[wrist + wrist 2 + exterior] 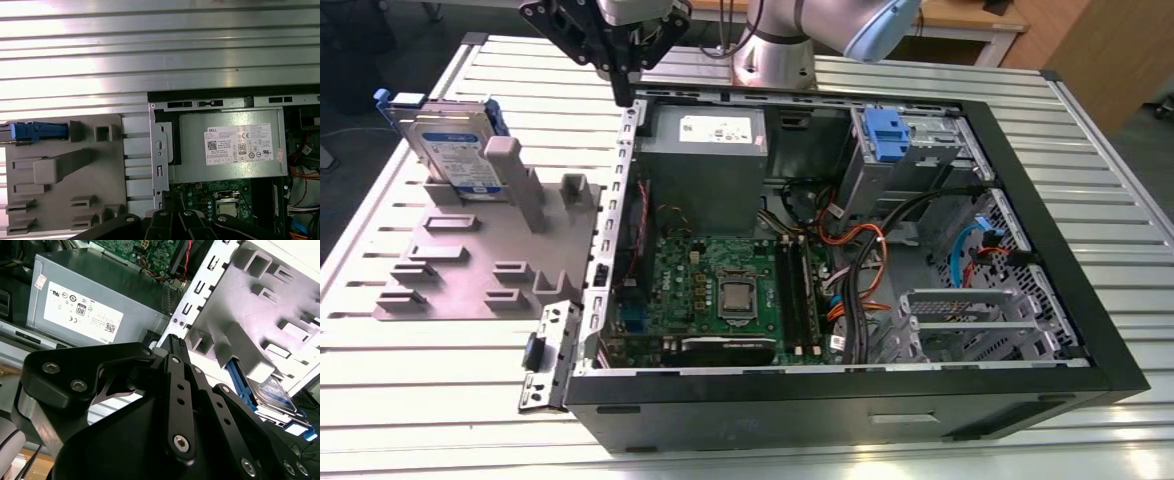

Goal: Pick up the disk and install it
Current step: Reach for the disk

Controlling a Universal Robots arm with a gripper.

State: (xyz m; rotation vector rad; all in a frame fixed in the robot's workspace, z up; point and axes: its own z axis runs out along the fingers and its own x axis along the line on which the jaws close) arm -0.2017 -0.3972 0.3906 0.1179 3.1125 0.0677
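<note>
Gripper pressed together, empty, at computer case edge.
Exterior view shows the disk label; first wrist view, its blue rail.

Disk silver-grey, blue-white label, blue rails; fixture grey; case black; motherboard green; table striped silver.

Ribbed metal table, brightly lit. Past the table's far edge: wooden cabinet and light-topped desk. Dark floor beside the table.

Arm raised, gripper pointing straight down, fingers pressed together
</note>
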